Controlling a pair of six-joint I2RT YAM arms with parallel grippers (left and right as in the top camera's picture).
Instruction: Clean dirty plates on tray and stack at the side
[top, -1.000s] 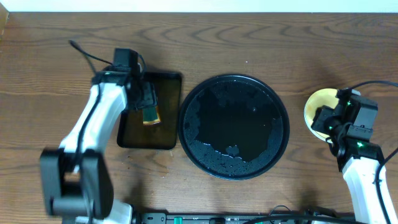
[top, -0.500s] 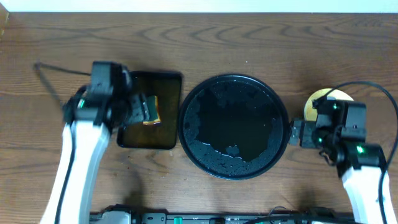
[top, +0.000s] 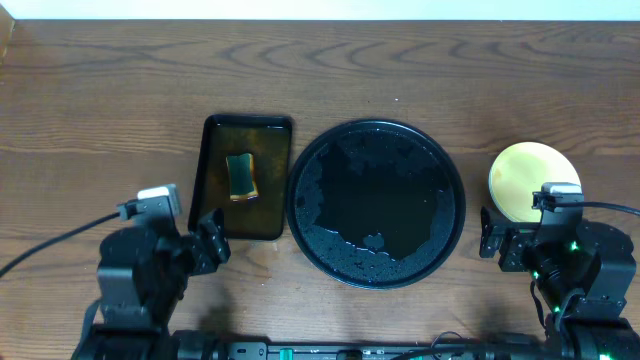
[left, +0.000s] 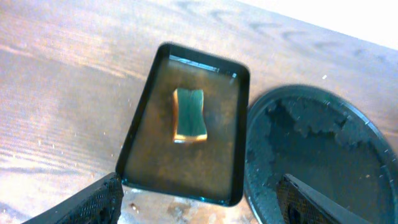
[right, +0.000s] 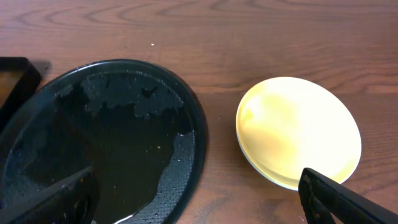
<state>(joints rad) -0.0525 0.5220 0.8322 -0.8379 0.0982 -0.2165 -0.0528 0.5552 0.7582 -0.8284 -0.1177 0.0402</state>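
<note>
The round black tray (top: 376, 150) sits mid-table, wet, with no plate on it; it also fills the left of the right wrist view (right: 93, 137) and the right of the left wrist view (left: 323, 155). A pale yellow plate (top: 530, 176) lies on the bare wood to the tray's right, and another rim shows under it in the right wrist view (right: 298, 127). My right gripper (top: 490, 240) hangs open near the front edge, between tray and plate (right: 196, 208). My left gripper (top: 212, 240) is open and empty (left: 202, 208), just in front of the rectangular tray.
A small rectangular dark tray (top: 215, 200) left of the round tray holds a green and yellow sponge (top: 241, 176), seen too in the left wrist view (left: 189, 114). Bare wood lies at the far left and along the back.
Both arms pulled back toward the front edge. The left gripper left the sponge lying in the rectangular tray. The right gripper came off the yellow plate and opened wide.
</note>
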